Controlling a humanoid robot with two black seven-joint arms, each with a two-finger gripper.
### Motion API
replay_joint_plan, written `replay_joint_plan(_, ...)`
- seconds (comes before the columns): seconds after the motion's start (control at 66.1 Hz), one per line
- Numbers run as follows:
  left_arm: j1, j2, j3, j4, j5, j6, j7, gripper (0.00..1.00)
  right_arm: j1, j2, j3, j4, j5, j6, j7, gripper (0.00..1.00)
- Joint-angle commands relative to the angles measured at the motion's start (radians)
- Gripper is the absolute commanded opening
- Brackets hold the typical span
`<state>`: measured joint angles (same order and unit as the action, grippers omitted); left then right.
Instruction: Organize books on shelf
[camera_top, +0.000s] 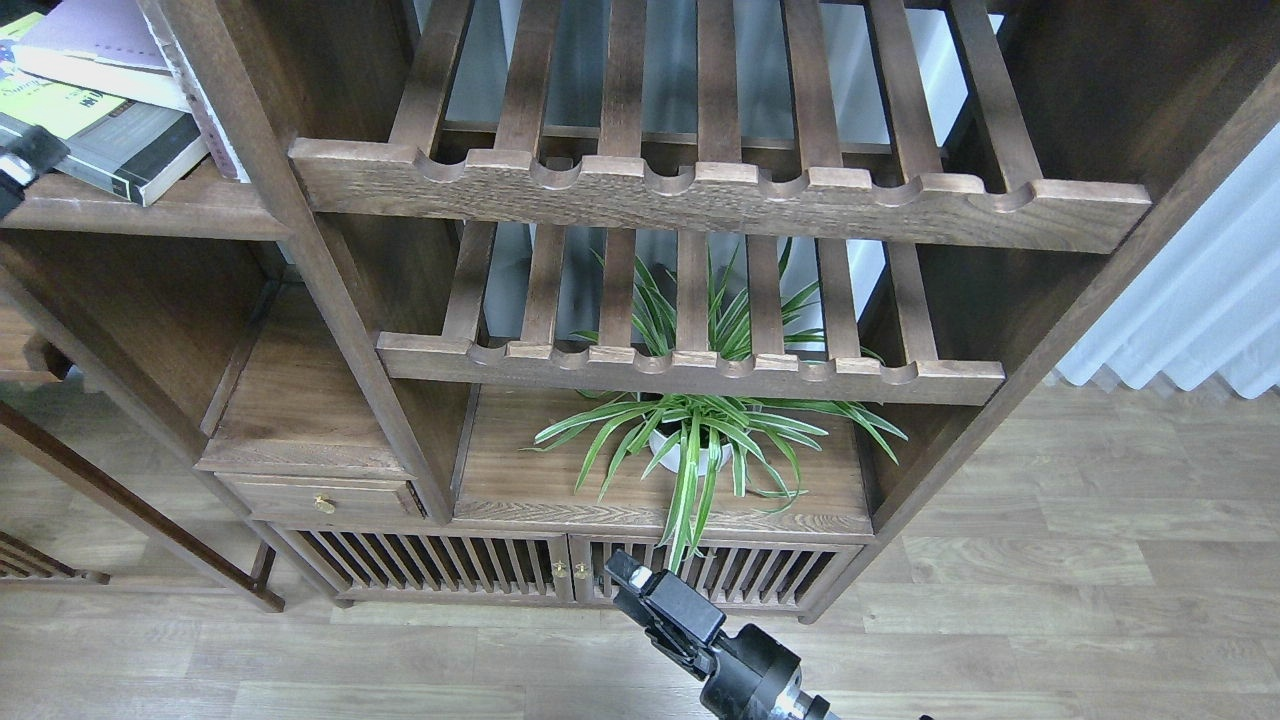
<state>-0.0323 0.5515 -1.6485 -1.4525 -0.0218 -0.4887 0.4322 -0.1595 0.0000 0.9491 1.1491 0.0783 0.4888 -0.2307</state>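
Two books lie stacked at the top left on the shelf (190, 212), a flat dark-brown board. The thin pale lavender book (90, 40) is on top of the thick grey-black book (120, 145) with a yellow-green panel. A third book (205, 110) stands on edge against the upright post; only its page edge and a reddish cover edge show. My left gripper (22, 160) shows only partly at the left edge, next to the grey-black book's front corner. My right gripper (628, 572) is low at the bottom centre, in front of the cabinet doors, holding nothing.
Two slatted racks with scalloped front rails (700, 190) (690, 370) fill the middle bay. A potted spider plant (690, 440) stands on the board below them. A small drawer (320, 495) and slatted cabinet doors (450, 565) are at the bottom. There is wooden floor (1050, 600) at the right.
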Motion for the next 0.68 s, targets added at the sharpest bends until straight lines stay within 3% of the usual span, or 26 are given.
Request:
replay_joint_plan(0.0,0.048,-0.064,0.018,0.001,0.002,0.000,0.002,0.83,0.000,0.000,0.007,0.000,0.000,0.000,-0.001,0.99)
replay_joint_plan(0.439,0.123,-0.231,0.050,0.040,0.003,0.000,0.000,0.99,0.005,0.000,0.039,-0.003,0.001,0.000,0.001,0.99)
replay_joint_plan(0.666,0.170,-0.295,0.058,0.060,0.005,0.000,-0.001,0.99,0.003,0.000,0.059,-0.003,0.000,0.000,0.001,0.99)
